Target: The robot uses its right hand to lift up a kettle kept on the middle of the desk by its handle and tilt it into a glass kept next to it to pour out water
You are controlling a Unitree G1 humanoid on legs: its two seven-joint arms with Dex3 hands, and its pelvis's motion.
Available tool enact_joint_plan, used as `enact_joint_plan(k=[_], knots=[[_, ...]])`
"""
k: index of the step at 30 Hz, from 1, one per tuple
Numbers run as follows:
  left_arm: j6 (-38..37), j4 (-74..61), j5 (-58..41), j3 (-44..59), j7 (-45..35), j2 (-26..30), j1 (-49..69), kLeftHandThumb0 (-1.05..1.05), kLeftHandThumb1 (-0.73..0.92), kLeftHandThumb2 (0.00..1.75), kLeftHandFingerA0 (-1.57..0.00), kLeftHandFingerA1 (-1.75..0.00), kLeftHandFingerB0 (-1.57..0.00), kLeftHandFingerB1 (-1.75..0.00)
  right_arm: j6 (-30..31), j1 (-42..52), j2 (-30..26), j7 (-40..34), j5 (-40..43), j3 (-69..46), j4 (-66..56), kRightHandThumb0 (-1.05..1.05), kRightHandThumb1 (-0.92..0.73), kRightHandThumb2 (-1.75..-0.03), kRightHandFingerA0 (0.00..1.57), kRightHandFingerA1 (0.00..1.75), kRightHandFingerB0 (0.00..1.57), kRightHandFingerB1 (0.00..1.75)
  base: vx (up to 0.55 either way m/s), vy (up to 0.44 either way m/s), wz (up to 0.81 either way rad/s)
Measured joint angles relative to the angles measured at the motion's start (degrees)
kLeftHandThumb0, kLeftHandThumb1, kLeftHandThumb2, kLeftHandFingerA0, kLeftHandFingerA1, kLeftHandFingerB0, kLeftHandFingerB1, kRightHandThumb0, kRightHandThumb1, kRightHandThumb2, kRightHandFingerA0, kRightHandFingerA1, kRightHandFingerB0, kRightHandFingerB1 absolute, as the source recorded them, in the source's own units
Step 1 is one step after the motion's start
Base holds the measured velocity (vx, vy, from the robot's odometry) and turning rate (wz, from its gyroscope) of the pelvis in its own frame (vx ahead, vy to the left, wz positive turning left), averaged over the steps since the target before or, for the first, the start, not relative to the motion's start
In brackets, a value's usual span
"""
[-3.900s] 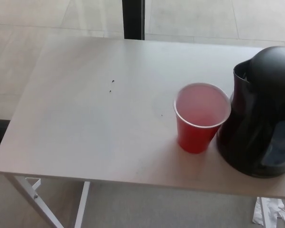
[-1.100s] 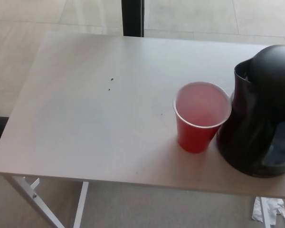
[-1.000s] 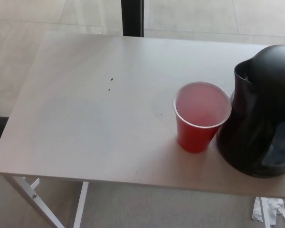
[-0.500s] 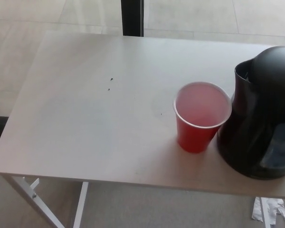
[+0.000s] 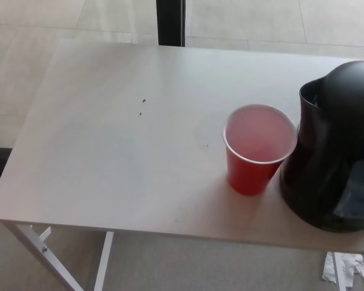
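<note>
A black kettle (image 5: 333,145) stands upright at the right edge of the head view, its right side cut off by the frame, so its handle is hidden. Its spout faces a red cup (image 5: 258,148) that stands upright just to its left, almost touching it. The cup has a white rim and a pale inside. Both rest on the white desk (image 5: 121,157). Neither of my hands shows in this view.
Two small dark specks (image 5: 142,107) lie on the desk left of the cup. A dark post (image 5: 170,23) rises behind the far edge. White desk legs (image 5: 45,248) show below the front edge, and crumpled white paper (image 5: 346,270) lies on the floor at bottom right.
The whole picture has shifted by a few pixels, so the camera has moved slightly. The kettle and cup stand as before.
</note>
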Motion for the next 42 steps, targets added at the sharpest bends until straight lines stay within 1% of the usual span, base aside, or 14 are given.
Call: enact_joint_plan(k=[4,6,13,14,19,20,21,24,32,37,38,39,40,42], knots=[[0.0,-0.06,-0.09,0.02,0.02,0.15,-0.12,-1.05,0.37,1.22,-1.26,-1.15,-0.88,-1.61,-1.09,-0.14,0.01,-0.27,-0.65,0.63,-1.61,-0.07,-0.41,-1.38,0.98,1.75,0.86,1.58,0.0,0.0,0.0],[0.02,-0.06,-0.22,0.05,0.02,0.2,-0.26,-1.05,0.39,1.25,-1.28,-1.12,-0.87,-1.6,-1.74,-0.39,-0.26,-0.33,-1.59,1.76,-2.65,-0.06,-0.42,-1.36,1.06,1.73,0.87,1.5,0.0,0.0,0.0],[0.02,-0.02,-0.19,-0.46,0.2,0.52,-0.84,-1.05,0.37,1.23,-1.29,-1.13,-0.9,-1.6,-3.02,-1.98,-0.59,0.13,-2.42,3.44,-6.16,-0.05,-0.45,-1.3,1.04,1.7,0.92,1.53,0.0,0.0,0.0],[0.02,0.0,-0.2,-0.53,0.21,0.55,-0.9,-1.05,0.36,1.23,-1.34,-1.04,-0.93,-1.55,-3.02,-2.03,-0.59,0.13,-2.52,3.59,-6.39,-0.05,-0.44,-1.32,1.01,1.74,0.89,1.57,0.0,0.0,0.0],[0.04,0.0,-0.21,-0.55,0.22,0.68,-1.14,-1.05,0.37,1.22,-1.26,-1.15,-0.91,-1.57,-3.0,-2.94,-0.59,-0.02,-3.81,4.93,-7.61,-0.08,-0.44,-1.29,0.99,1.73,0.87,1.57,0.0,0.0,0.0],[0.04,0.0,-0.21,-0.56,0.21,0.69,-1.16,-1.05,0.37,1.22,-1.29,-1.12,-0.9,-1.59,-2.93,-3.1,-0.61,-0.04,-4.18,5.15,-7.83,-0.13,-0.47,-1.15,1.27,1.42,1.08,1.3,0.0,0.0,0.0],[0.04,0.01,-0.21,-0.56,0.22,0.7,-1.2,-1.05,0.36,1.21,-1.29,-1.11,-0.9,-1.57,-2.86,-3.25,-0.66,-0.06,-4.44,5.34,-8.04,-0.07,-0.49,-1.18,0.97,1.74,0.85,1.58,0.0,0.0,0.0],[0.05,0.06,-0.22,-0.55,0.21,0.71,-1.38,-1.05,0.39,1.23,-1.33,-1.06,-0.91,-1.57,-2.44,-3.65,-0.89,-0.1,-4.98,5.83,-8.54,-0.09,-0.4,-1.32,0.98,1.7,0.86,1.54,0.0,0.0,0.0],[0.07,-0.01,-0.22,-0.65,0.57,0.77,-1.64,-1.05,0.39,1.25,-1.3,-1.12,-0.89,-1.6,2.16,-6.07,-3.2,-0.08,-7.08,8.01,-10.81,-0.16,-0.32,-1.43,0.99,1.67,0.9,1.46,0.0,0.0,0.0],[0.08,-0.06,-0.2,-0.84,0.64,0.77,-1.77,-1.05,0.37,1.24,-1.33,-1.08,-0.9,-1.58,6.88,-8.64,-4.17,0.02,-8.39,9.4,-11.85,-0.19,-0.33,-1.34,0.98,1.71,0.88,1.49,0.0,0.0,0.0],[0.08,-0.06,-0.21,-0.83,0.64,0.78,-1.83,-1.05,0.37,1.22,-1.3,-1.1,-0.91,-1.58,7.66,-9.26,-4.37,0.11,-8.66,9.63,-12.02,-0.22,-0.4,-1.19,1.25,1.4,1.03,1.24,0.0,0.0,0.0],[0.11,-0.04,-0.22,-0.82,0.65,0.84,-1.88,-1.05,0.37,1.22,-1.3,-1.1,-0.91,-1.58,8.69,-10.19,-4.79,0.34,-8.9,10.07,-12.14,-0.22,-0.4,-1.19,1.25,1.4,1.03,1.24,0.0,0.0,0.0],[0.12,0.0,-0.22,-0.82,0.66,0.88,-1.99,-1.05,0.37,1.22,-1.27,-1.13,-0.92,-1.56,9.43,-10.85,-5.18,0.56,-9.0,10.37,-12.27,-0.18,-0.38,-1.24,0.95,1.75,0.83,1.52,0.0,0.0,0.0],[0.13,0.01,-0.21,-0.83,0.67,0.99,-2.22,-1.05,0.38,1.25,-1.27,-1.16,-0.92,-1.58,11.67,-12.62,-6.15,1.24,-9.32,11.07,-12.83,-0.19,-0.41,-1.17,0.96,1.75,0.8,1.53,0.0,0.0,0.0]])
